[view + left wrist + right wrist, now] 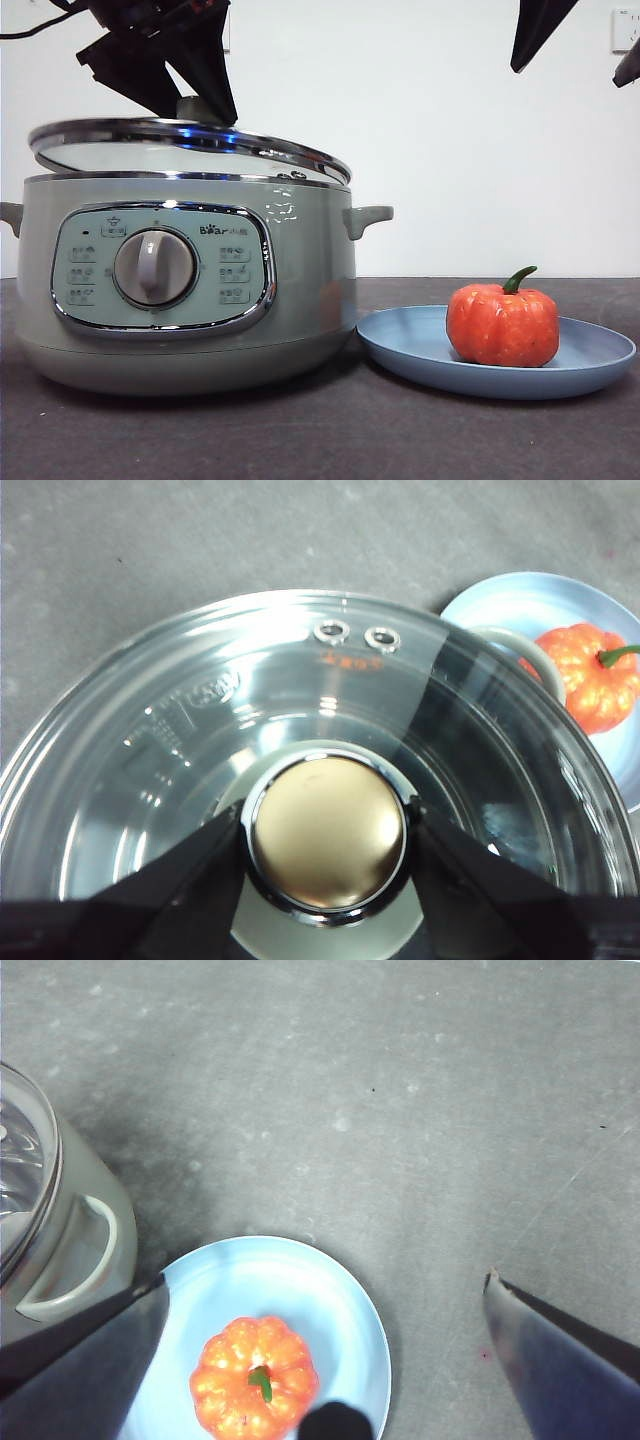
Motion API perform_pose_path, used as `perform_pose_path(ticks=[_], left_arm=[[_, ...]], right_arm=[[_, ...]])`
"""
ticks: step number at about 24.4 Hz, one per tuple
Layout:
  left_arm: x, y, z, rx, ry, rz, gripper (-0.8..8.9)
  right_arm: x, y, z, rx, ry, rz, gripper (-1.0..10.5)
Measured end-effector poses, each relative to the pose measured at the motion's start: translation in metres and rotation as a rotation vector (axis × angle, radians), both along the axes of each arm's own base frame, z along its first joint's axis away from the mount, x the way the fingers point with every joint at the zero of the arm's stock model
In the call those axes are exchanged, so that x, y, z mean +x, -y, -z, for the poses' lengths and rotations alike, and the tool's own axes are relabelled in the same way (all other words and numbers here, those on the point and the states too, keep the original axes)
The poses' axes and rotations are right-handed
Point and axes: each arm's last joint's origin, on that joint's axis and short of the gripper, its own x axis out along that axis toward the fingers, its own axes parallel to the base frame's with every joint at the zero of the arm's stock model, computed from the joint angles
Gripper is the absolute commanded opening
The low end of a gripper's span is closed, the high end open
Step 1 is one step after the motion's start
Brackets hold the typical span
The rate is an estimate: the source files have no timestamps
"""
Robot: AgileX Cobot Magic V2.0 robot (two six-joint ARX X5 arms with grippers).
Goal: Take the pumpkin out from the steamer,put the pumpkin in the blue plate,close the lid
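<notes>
So the steamer (pixel 190 285) sits on the dark grey desk (pixel 330 440), and I'll place everything off that. The blue plate (pixel 590 360) is right beside the steamer on its handle side; in the front view the plate's rim looks like it touches or just about touches the pot's base, can't tell which. The pumpkin (pixel 502 325) is upright on the plate, stem up, roughly in the middle, with bare plate rim showing all round it.

The lid (pixel 150 150) is over the steamer's mouth but tilted: the edge nearer the plate is down at the chrome rim, while the far edge is lifted, with a visible gap under it. So it's not seated flat.

The left gripper (pixel 326 832) comes down from above the steamer, its jaws pinching the lid's round knob (pixel 326 830) from both sides, pressed right up against the knob's chrome collar.

The right gripper (pixel 325 1295) hangs well above the plate, pointing down at a slant, jaws spread wide and holding nothing, the pumpkin sitting between them far below. Past the plate, away from the steamer, it's just open desk, so there's lots of room on that side.
</notes>
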Motion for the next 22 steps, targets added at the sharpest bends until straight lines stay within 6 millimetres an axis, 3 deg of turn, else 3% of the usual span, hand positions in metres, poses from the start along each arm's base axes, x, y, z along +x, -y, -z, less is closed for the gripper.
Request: perform_pose_path(ticks=[12,13,15,16,22], left_arm=[[-0.0004,0.0028,0.0072,0.039,-0.040,0.008,0.07],[-0.0003,0.0028,0.0074,0.039,-0.041,0.008,0.67],[-0.0002,0.0029,0.0073,0.039,-0.041,0.008,3.75],[-0.0002,0.0029,0.0074,0.040,-0.042,0.008,4.39],[-0.0007,0.0027,0.0063,0.040,-0.053,0.008,4.36]], right_arm=[[-0.0008,0.0003,0.0012,-0.006,-0.014,0.000,5.9],[-0.0009,0.0003,0.0013,-0.006,-0.015,0.000,5.9],[-0.0011,0.0005,0.0017,-0.008,-0.020,0.000,5.9],[-0.0013,0.0005,0.0019,-0.009,-0.022,0.000,5.9],[-0.0019,0.0007,0.0026,-0.011,-0.032,-0.003,5.9]])
